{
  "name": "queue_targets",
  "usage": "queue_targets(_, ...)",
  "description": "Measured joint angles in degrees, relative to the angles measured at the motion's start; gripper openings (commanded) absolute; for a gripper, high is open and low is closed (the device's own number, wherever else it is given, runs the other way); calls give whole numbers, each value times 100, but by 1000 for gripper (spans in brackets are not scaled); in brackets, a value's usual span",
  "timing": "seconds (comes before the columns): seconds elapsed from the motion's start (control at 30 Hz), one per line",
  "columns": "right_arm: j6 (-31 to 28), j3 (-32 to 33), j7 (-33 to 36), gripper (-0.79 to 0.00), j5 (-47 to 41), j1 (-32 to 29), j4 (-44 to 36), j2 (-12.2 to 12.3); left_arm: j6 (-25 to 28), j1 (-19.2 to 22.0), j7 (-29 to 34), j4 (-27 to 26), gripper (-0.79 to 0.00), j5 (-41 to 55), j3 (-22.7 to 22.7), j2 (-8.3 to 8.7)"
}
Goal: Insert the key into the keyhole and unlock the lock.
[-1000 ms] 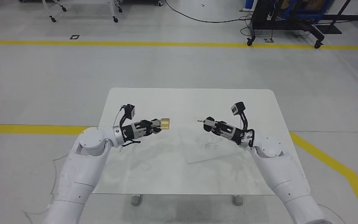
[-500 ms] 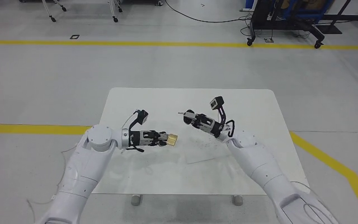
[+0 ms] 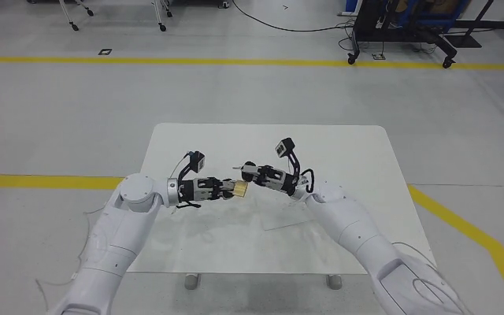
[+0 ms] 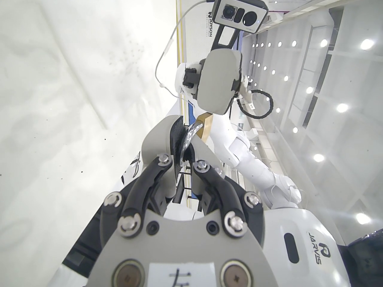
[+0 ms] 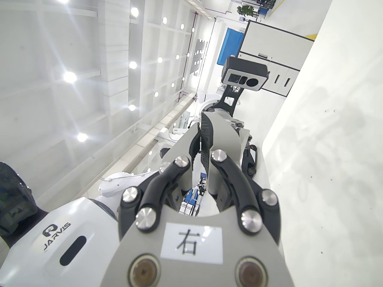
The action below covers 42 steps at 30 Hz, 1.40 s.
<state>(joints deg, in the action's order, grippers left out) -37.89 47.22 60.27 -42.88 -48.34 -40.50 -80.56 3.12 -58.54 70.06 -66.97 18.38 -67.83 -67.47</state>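
The left claw is shut tight on the lock; it holds the lock up over the middle of the white table; the lock is small and gold-yellow, and it sticks out of the claw toward the other arm; in the left wrist view the two grey fingers pinch the shiny silver loop of the lock, and the yellow body pokes out past the fingertips. The right claw comes in from the other side; its fingers are squeezed together on the key; the key is thin and silver, and its tip points out of the claw toward the left arm's side; in the right wrist view this claw's fingers are pressed close, with no gap at the tips. The two claws are very near, nose to nose; the lock is just beside the right claw; in the top view the key tip sits a little to the far side of the lock; I cannot tell if the key touches the keyhole, because it is too small to see.
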Motion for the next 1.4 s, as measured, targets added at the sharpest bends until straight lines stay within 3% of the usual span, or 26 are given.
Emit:
queue_targets(0.33,-173,9,449,-785,-116,129,262,-113,-725,78,-809,243,-785,99,-60,5)
queue_targets(0.7,-162,55,423,-785,-148,123,269,-111,-809,36,-963,256,-785,70,-44,2)
queue_targets(0.9,395,297,-116,-785,161,-147,-204,39,-1739,118,-1050,511,-785,690,-52,-33)
queue_targets(1.0,910,521,-792,-785,601,-453,-615,196,-2068,202,-1241,658,-785,827,-22,-56)
queue_targets(1.13,1431,760,-1274,-785,874,-919,-1467,339,-2097,206,-1303,680,-785,847,-26,-60)
queue_targets(1.4,1375,748,-1252,-785,859,-856,-1286,334,-2282,117,-1171,780,-785,1204,-154,-83)
